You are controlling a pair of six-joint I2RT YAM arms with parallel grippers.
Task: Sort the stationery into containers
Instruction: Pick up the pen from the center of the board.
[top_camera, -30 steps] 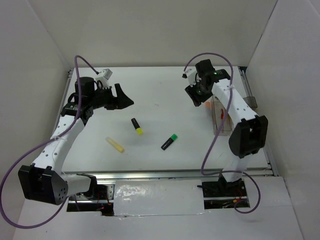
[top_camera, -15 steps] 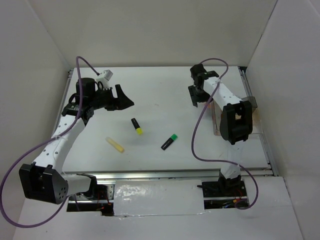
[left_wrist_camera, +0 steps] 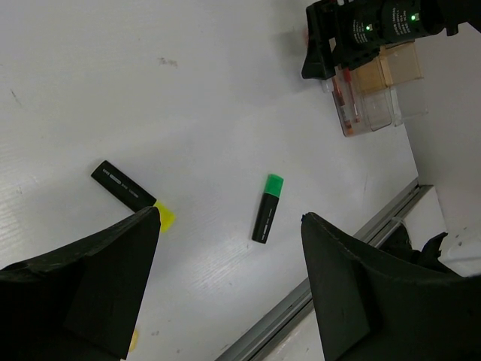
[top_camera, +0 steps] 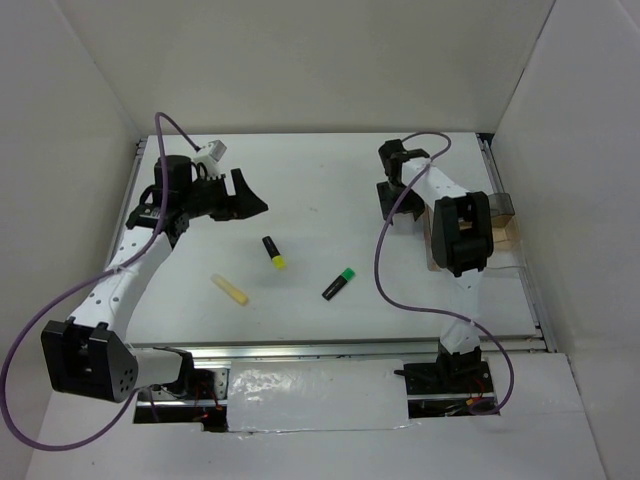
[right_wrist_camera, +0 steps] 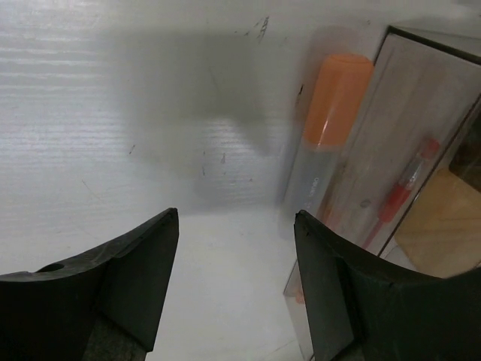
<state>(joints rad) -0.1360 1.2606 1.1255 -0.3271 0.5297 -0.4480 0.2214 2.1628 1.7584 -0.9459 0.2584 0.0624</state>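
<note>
Both hands wide open, empty. Left hand point(top_camera: 250, 204) hovers at 10 o'clock over the table point(top_camera: 320, 170), right hand point(top_camera: 395, 212) at 2 o'clock beside the organiser point(left_wrist_camera: 373, 113). Red pen point(right_wrist_camera: 398, 197) lies in the organiser, orange-capped marker point(right_wrist_camera: 325, 139) at its edge. Mid-table: yellow-capped highlighter point(top_camera: 272, 251), green-capped highlighter point(top_camera: 339, 283), pale stick point(top_camera: 229, 289).

Yellow-capped highlighter point(top_camera: 272, 251) near green-capped highlighter point(top_camera: 339, 284)
</note>
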